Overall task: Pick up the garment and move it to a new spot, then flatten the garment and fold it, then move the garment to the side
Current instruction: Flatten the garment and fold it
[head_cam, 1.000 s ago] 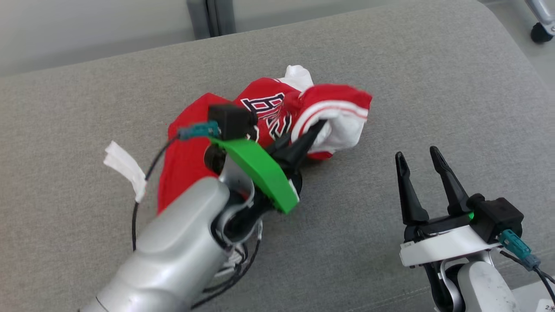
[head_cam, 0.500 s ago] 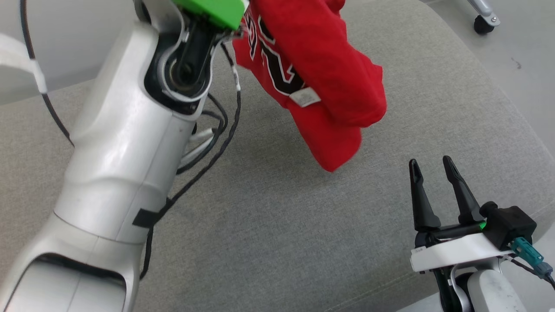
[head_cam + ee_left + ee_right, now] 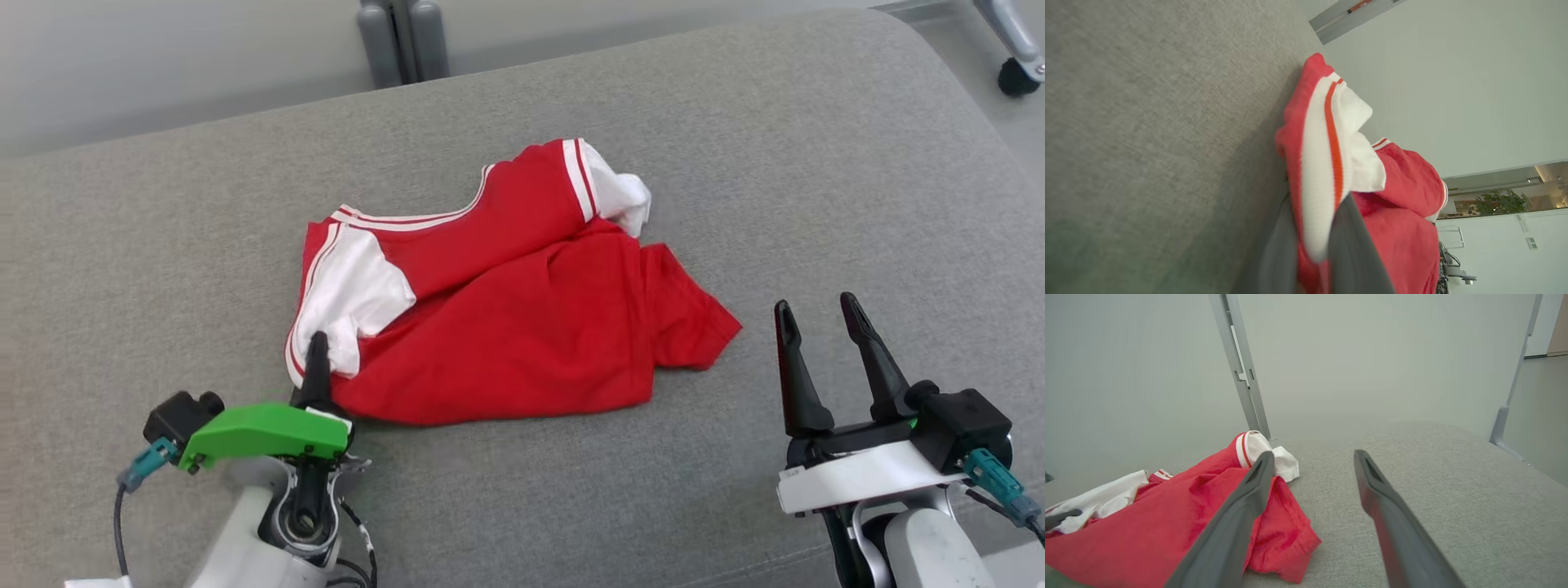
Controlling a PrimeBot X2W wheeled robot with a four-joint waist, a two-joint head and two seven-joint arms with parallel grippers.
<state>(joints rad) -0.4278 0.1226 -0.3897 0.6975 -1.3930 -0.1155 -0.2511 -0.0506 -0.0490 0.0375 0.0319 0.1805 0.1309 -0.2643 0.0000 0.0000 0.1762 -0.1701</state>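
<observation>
Left tool [image 3: 317,347] pinches the white sleeve edge of the red garment [image 3: 506,327], spread just ahead of it on the grey tabletop [image 3: 816,163]. Right tool [image 3: 816,304] stands spread, with the garment to its left, apart.

Soft cloth garment [image 3: 506,327], rough woven cushion [image 3: 816,163]

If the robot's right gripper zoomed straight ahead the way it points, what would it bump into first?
Probably nothing soon. The right gripper, open, points over the bare grey cushion, and the red garment lies just off to its left. It might graze the cushion further on, but depth is hard to judge.
</observation>
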